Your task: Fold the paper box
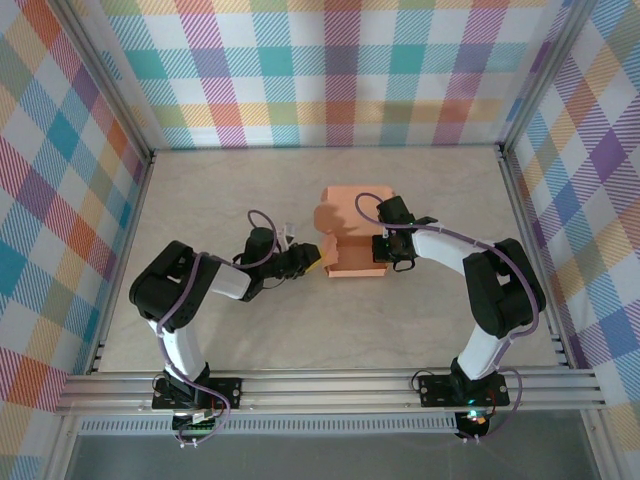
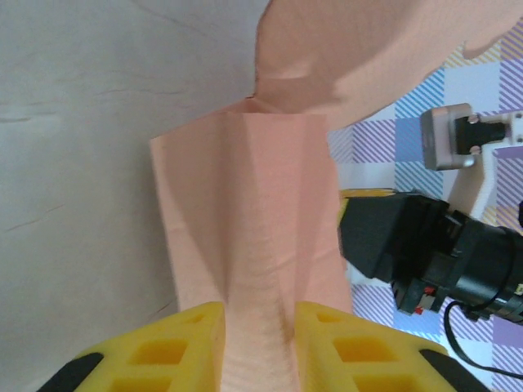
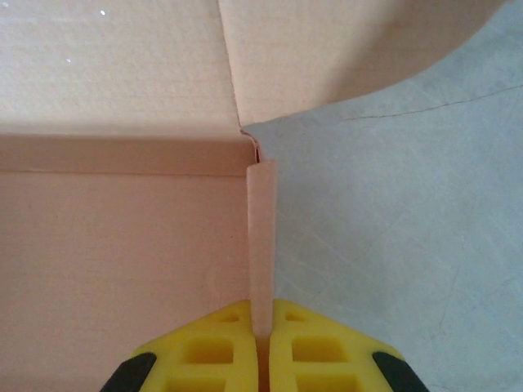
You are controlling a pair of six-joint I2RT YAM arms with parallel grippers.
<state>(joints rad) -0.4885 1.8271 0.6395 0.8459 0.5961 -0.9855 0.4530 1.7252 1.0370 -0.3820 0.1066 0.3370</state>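
The salmon-orange paper box [image 1: 352, 238] lies at the middle of the table, its walls partly raised and a rounded flap [image 1: 328, 214] standing at its back left. My left gripper [image 1: 317, 262] is at the box's left edge. In the left wrist view its yellow fingers [image 2: 184, 347] press on a raised, creased wall of the box [image 2: 245, 188] that fills the gap between them. My right gripper [image 1: 386, 246] is at the box's right side, shut on the thin upright side wall [image 3: 261, 237], with the box floor [image 3: 122, 245] to its left.
Checked walls enclose the pale table [image 1: 220, 330] on three sides, with an aluminium rail [image 1: 330, 385] along the near edge. Bare table lies behind and in front of the box. The right arm's black wrist [image 2: 409, 245] sits close beyond the box in the left wrist view.
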